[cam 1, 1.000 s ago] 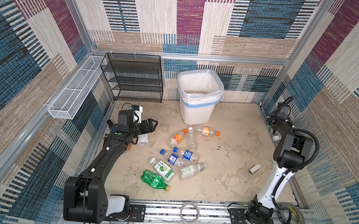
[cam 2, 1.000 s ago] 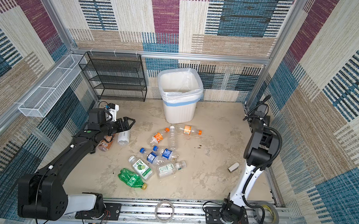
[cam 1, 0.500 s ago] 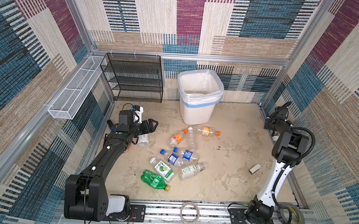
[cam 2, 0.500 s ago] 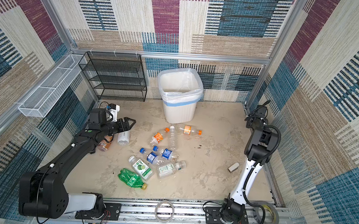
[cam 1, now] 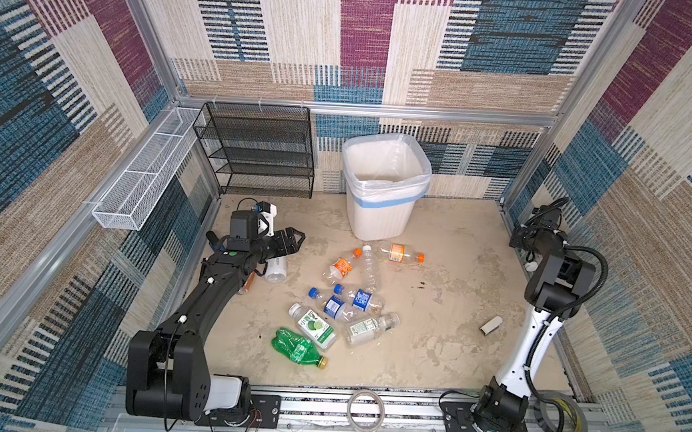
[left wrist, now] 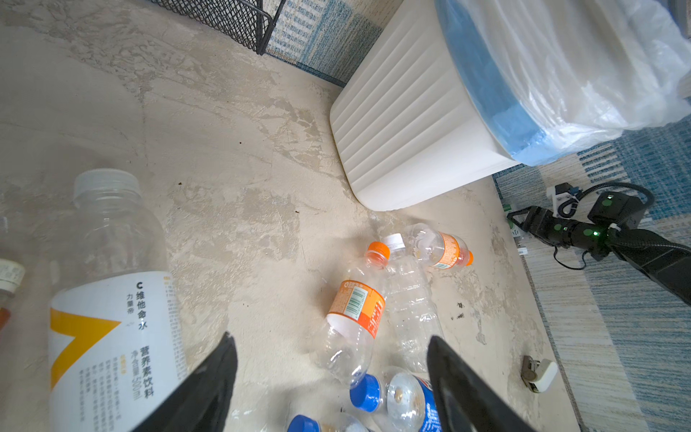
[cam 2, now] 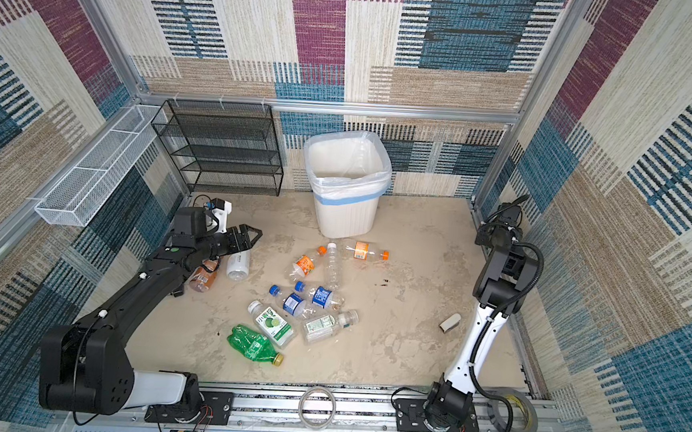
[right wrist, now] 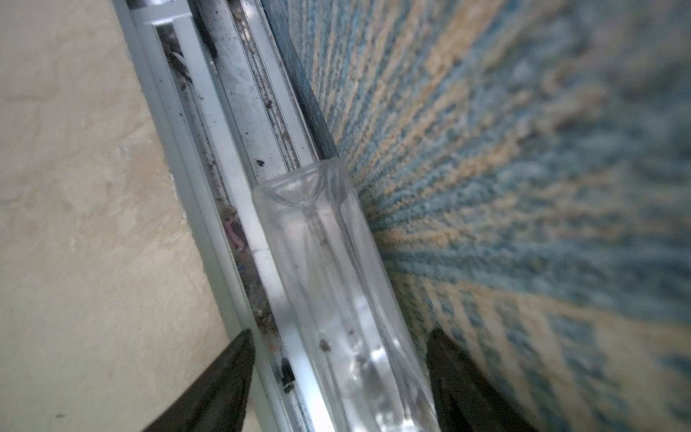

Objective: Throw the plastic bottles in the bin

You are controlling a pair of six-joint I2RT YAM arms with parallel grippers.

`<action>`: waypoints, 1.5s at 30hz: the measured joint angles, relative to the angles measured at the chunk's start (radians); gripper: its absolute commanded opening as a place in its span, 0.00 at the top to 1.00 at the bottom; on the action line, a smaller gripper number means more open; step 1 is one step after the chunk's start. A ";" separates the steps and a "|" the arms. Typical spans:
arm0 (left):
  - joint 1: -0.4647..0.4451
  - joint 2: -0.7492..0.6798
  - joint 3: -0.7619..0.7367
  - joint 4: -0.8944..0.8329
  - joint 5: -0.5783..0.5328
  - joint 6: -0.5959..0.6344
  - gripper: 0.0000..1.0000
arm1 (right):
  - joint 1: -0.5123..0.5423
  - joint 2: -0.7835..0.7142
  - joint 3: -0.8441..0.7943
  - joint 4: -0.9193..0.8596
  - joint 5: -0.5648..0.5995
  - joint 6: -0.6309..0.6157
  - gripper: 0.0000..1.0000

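Several plastic bottles lie on the floor in both top views, among them an orange-labelled one (cam 1: pixel 340 266), a blue-labelled one (cam 1: pixel 334 306) and a crushed green one (cam 1: pixel 295 347). The white ribbed bin (cam 1: pixel 382 211) stands at the back, upright. My left gripper (left wrist: pixel 329 338) is open and empty above the floor. A white-labelled bottle (left wrist: pixel 112 299) lies beside it and the orange-labelled bottle (left wrist: pixel 355 314) lies ahead. My right gripper (right wrist: pixel 338 333) is open low at the right wall. A clear bottle (right wrist: pixel 336 269) lies on the rail between its jaws, untouched.
A black mesh rack (cam 1: pixel 257 152) stands at the back left. A white wire basket (cam 1: pixel 147 174) hangs on the left wall. A brown bottle (cam 2: pixel 204 276) lies under my left arm. A small grey-white object (cam 1: pixel 491 325) rests near the right arm. Tape rolls (cam 1: pixel 364 410) sit on the front rail.
My right gripper has sunk a little lower along the right wall toward the rail. The left arm has barely moved, and the bottles on the floor lie as before.
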State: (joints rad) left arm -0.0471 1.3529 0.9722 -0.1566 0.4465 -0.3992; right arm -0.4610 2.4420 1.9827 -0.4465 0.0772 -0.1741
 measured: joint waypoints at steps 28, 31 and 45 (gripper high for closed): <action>-0.001 -0.045 0.021 -0.018 -0.004 0.001 0.21 | 0.029 -0.149 -0.010 -0.052 -0.065 -0.060 0.72; -0.001 -0.063 0.007 -0.016 -0.004 0.001 0.21 | 0.064 -0.229 -0.102 -0.044 -0.067 -0.037 0.71; -0.001 -0.171 -0.101 -0.006 0.000 -0.039 0.21 | 0.252 -0.511 -0.576 -0.004 -0.232 0.081 0.60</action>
State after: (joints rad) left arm -0.0479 1.1820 0.8711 -0.1623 0.4461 -0.4385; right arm -0.2089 1.9312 1.4071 -0.4503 -0.1547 -0.0933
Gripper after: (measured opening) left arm 0.790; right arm 0.347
